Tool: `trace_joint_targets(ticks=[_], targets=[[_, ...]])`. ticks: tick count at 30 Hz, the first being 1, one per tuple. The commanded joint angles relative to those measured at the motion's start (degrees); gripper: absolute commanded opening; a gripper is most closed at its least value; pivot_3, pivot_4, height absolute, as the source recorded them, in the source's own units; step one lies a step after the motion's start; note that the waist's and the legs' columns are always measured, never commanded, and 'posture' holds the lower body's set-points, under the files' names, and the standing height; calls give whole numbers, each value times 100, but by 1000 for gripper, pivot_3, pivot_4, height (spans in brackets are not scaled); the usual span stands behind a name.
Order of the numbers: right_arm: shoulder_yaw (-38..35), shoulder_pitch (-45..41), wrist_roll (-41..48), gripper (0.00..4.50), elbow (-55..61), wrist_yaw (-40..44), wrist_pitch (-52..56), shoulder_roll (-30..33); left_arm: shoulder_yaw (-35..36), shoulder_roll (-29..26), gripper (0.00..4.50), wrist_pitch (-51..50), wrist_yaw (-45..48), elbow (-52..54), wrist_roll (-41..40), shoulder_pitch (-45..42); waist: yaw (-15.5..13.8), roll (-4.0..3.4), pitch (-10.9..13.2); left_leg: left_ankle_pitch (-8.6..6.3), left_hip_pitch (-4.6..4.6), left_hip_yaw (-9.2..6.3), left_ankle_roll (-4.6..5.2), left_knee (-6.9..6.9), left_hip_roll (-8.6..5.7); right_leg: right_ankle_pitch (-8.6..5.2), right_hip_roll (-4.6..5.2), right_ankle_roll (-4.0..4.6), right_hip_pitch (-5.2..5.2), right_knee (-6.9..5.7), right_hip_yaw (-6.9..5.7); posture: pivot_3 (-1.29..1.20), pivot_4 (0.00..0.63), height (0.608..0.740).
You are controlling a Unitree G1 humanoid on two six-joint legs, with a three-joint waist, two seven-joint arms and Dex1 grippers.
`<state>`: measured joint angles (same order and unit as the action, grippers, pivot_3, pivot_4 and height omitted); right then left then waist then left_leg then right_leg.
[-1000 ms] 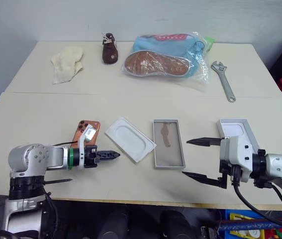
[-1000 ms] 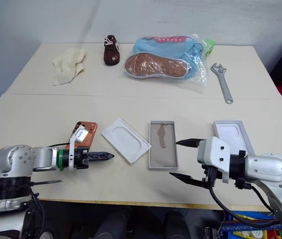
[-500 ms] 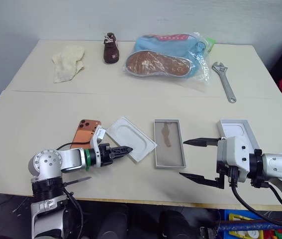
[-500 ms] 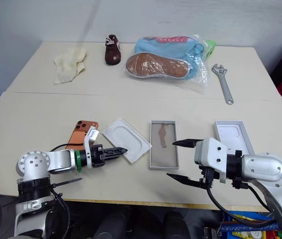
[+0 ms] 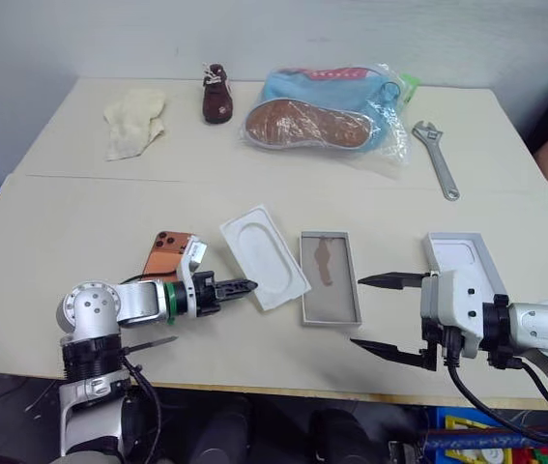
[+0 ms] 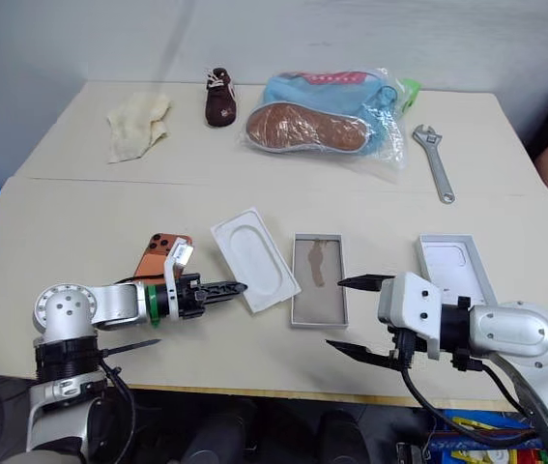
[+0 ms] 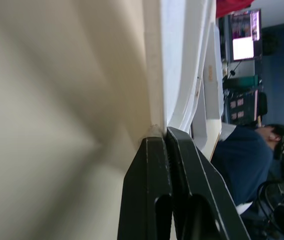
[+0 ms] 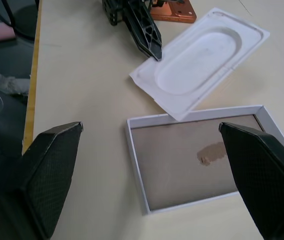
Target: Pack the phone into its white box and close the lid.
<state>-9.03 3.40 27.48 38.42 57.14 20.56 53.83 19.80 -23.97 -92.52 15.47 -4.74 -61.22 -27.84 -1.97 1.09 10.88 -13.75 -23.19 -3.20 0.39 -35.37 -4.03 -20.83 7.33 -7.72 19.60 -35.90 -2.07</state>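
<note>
Nearest, at the table's (image 5: 51, 290) near edge, both arms reach in low and almost level. The left tool (image 5: 250, 285) points right, its two black fingers shut on the thin near-left edge of the white moulded insert (image 5: 265, 256). The right tool (image 5: 359, 311) points left with its fingers spread wide apart and empty, one finger above the other, hovering just near and right of the white box (image 5: 330, 290).

The phone (image 5: 171, 253) lies flat, lenses up, just beyond the left tool's wrist and left of the insert. The insert lies tilted, its near corner just beside the box's left wall. The box sits open at the middle of the near table, grey-brown floor showing. The lid (image 5: 460, 259) lies inside-up to the right, partly behind the right arm, well apart from the box.

Bare tabletop runs between these things and the far table, where a cloth (image 5: 132, 118), a small brown shoe (image 5: 216, 94), a bagged shoe (image 5: 327, 116) and a wrench (image 5: 435, 158) lie.
</note>
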Motion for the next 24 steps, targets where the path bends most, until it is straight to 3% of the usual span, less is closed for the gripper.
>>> trace_joint_targets(ticks=[1,7,9,15,22,24], targets=[[439,-90,-621,4500,-193,66,-370,91,-361,-1204,19,2,1094,288,-419,120,65,9,5,0,-1,-1,-2,2,3,0,0,0,1,1,-1,0,150,740],[1482,-571,-1403,4500,-764,33,-613,-206,-1383,-3118,19,743,3609,450,47,412,88,3,12,-2,0,12,-7,23,6,-3,15,13,15,12,21,0,150,740],[1807,-765,-1629,4310,-1076,-13,-684,-411,-1680,-3449,4,1005,4223,417,191,375,87,2,12,-3,-2,11,-8,30,13,2,15,26,15,29,47,0,150,740],[2286,-1172,-2013,2602,-1715,-95,-922,-911,-2133,-3570,0,1299,4772,373,556,199,66,-1,15,-7,-13,10,0,36,14,3,18,29,23,40,72,0,150,740],[2276,-1130,-1905,103,-1951,226,-1343,-935,-2148,-3172,0,975,4619,527,490,-49,69,-1,15,7,-15,11,24,35,16,2,12,28,27,34,73,0,150,740],[2202,-991,-1728,41,-1835,456,-1582,-854,-2171,-2999,0,918,4479,694,510,-91,69,0,16,7,-15,11,25,34,18,2,10,28,26,32,73,0,150,740]])
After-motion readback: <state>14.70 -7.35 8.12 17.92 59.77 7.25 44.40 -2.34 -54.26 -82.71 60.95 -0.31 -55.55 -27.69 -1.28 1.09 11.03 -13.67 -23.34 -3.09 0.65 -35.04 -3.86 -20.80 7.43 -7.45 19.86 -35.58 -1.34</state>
